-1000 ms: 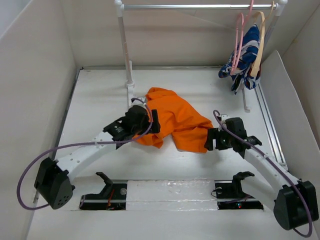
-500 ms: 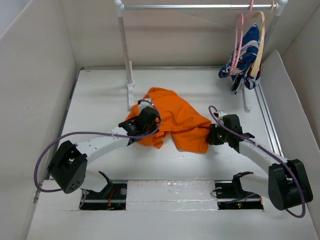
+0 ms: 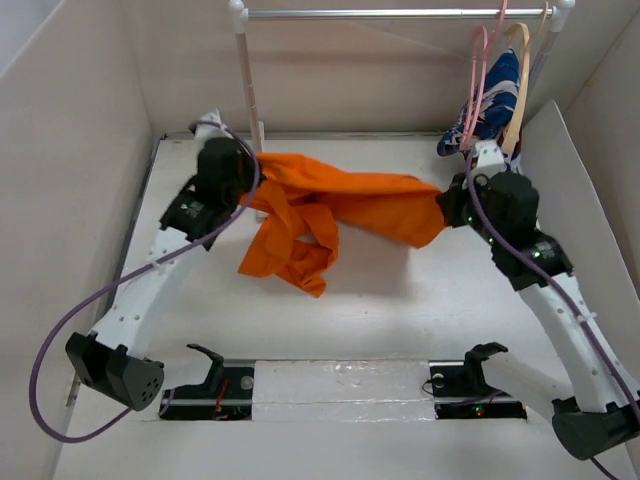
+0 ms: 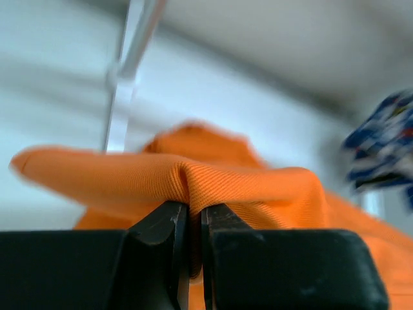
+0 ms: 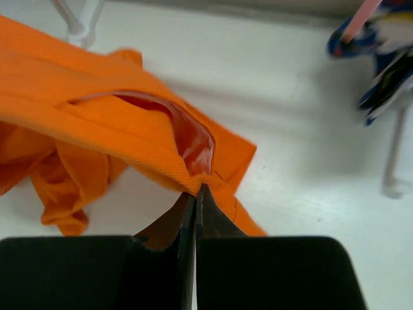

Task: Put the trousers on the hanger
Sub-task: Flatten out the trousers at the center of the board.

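The orange trousers [image 3: 340, 205] hang stretched between both grippers above the table, with loose folds drooping toward the lower left. My left gripper [image 3: 250, 175] is shut on a pinched fold at their left end; in the left wrist view the cloth [image 4: 245, 187] bulges over the closed gripper [image 4: 193, 216]. My right gripper [image 3: 447, 208] is shut on the right end, where an edge of the trousers [image 5: 97, 123] is nipped at its tips [image 5: 196, 194]. The pink hanger [image 3: 472, 90] hangs on the rail at the back right, just above the right gripper.
A tan hanger [image 3: 520, 80] carrying a blue-and-white garment [image 3: 490, 110] hangs beside the pink one. The rail [image 3: 380, 14] runs across the back on a white post [image 3: 248, 80], which stands close to my left gripper. White walls enclose the table.
Both grippers have shut on the trousers and lifted them up and back, spreading the cloth. The left arm swung to the back left, the right arm to the back right.
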